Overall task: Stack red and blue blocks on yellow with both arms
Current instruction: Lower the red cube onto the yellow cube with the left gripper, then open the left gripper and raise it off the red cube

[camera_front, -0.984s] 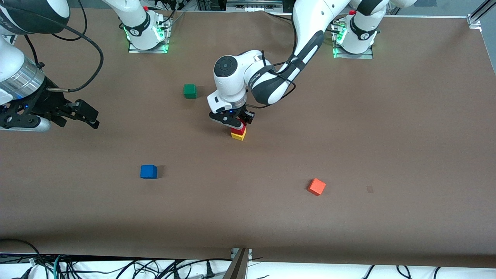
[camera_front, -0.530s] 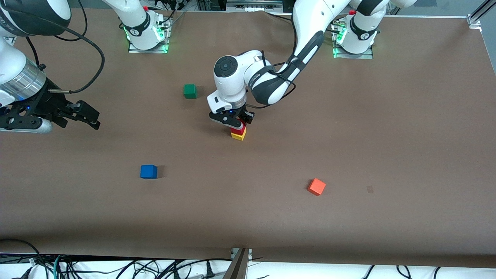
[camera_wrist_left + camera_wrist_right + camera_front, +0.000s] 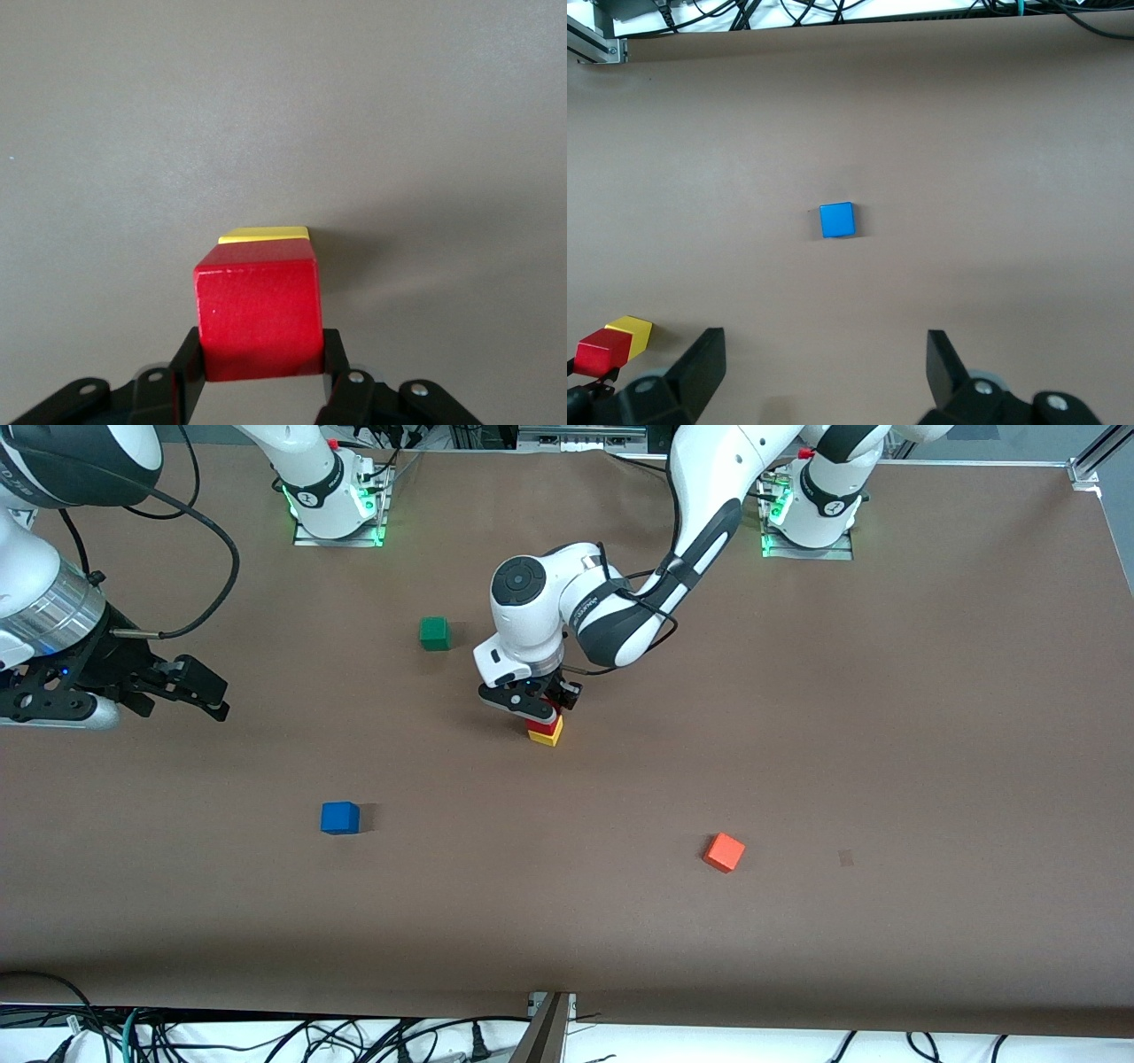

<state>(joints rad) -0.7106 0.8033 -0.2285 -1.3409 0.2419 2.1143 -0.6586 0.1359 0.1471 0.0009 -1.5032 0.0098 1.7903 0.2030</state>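
The red block point(image 3: 543, 726) sits on the yellow block point(image 3: 547, 736) near the table's middle. My left gripper point(image 3: 534, 707) is down on this stack, its fingers pressed against both sides of the red block point(image 3: 257, 310). Only a strip of the yellow block point(image 3: 264, 235) shows under the red block. The blue block point(image 3: 340, 817) lies alone on the table, nearer to the front camera and toward the right arm's end. My right gripper point(image 3: 208, 691) hangs open and empty above the table at the right arm's end. In the right wrist view the blue block point(image 3: 837, 220) lies well ahead of my right gripper point(image 3: 824, 372).
A green cube point(image 3: 434, 633) lies beside the left arm's wrist, farther from the front camera than the stack. An orange cube point(image 3: 725, 852) lies nearer to the front camera toward the left arm's end. The stack also shows in the right wrist view point(image 3: 602, 350).
The left arm's wrist has shifted very slightly while the gripper stays on the red block. The right arm drifted a little and then stopped.
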